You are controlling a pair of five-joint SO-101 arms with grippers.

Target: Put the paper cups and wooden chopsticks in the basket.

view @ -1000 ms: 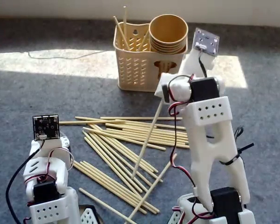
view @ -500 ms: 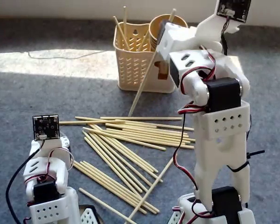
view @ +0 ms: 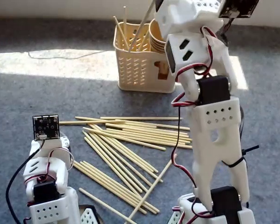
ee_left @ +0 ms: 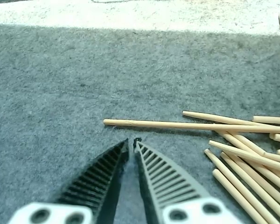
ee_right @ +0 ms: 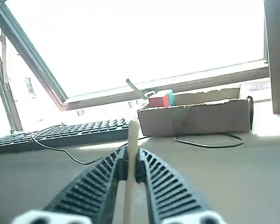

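While my right gripper (ee_right: 131,157) is raised high over the far end of the work area, its jaws are pinching a held chopstick (ee_right: 132,135) between them. In the high view that held chopstick (view: 142,23) slants down over the open top of the basket (view: 135,70). The basket stands on the carpet (view: 60,98) at the far side, and the paper cups (view: 155,39) are stacked inside it at its right end. Two thin sticks (view: 125,25) lean upright in its left end.

My left gripper (ee_left: 131,142) sits low over the carpet, jaws pressed almost together with nothing between them. One chopstick (ee_left: 177,125) lies crosswise just beyond the tips, apart from them.

The loose chopsticks (view: 130,140) lie scattered on the carpet between my two arms, well apart from the basket.

Surface: grey short-pile carpet, with a sunlit band (view: 46,63) across it beside the basket and a thin cable (view: 60,57) lying in that band.

Room, from the right wrist view: a bright window (ee_right: 140,42), a keyboard (ee_right: 70,133), a cardboard box (ee_right: 196,116) with a red and teal block (ee_right: 161,99) on top of it, and a dark cord (ee_right: 210,143) beneath the box.
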